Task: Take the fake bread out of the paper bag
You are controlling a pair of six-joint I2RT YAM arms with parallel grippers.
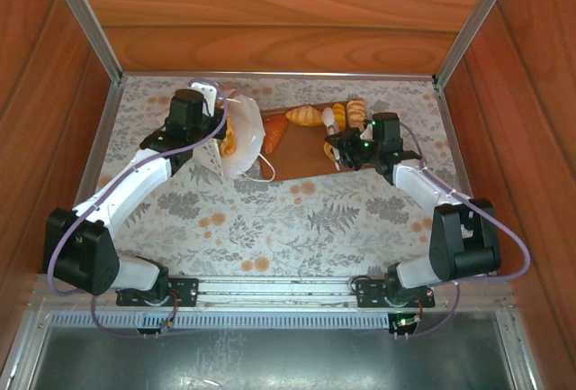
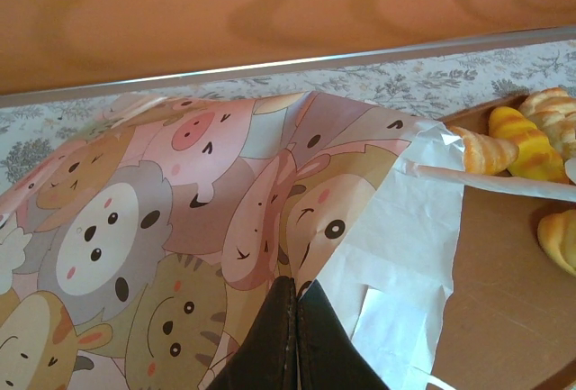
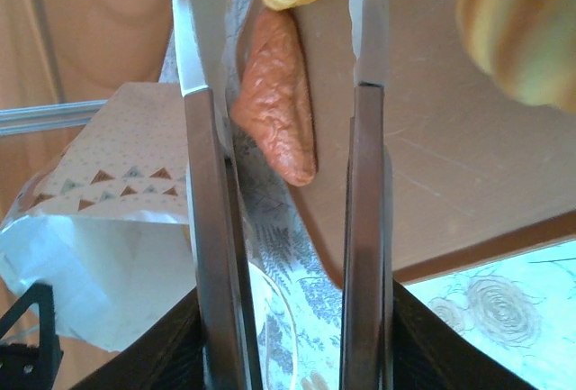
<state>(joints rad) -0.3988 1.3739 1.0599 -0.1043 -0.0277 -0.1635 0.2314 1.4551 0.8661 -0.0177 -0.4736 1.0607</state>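
Fake bread [image 1: 306,118]: several pieces out on brown board [image 1: 301,149]. Reddish wedge [image 3: 274,111] lies dead ahead of right gripper [image 3: 274,39], long axis along its fingers. Fingers parted, nothing held. Paper bag [image 1: 250,151] just left of board, mouth facing it, some bread inside. Left gripper [image 2: 295,295] pinched flat on bag wall. Left arm nearer mouth, I reckon. No readable text, just cartoon animals and pennants.
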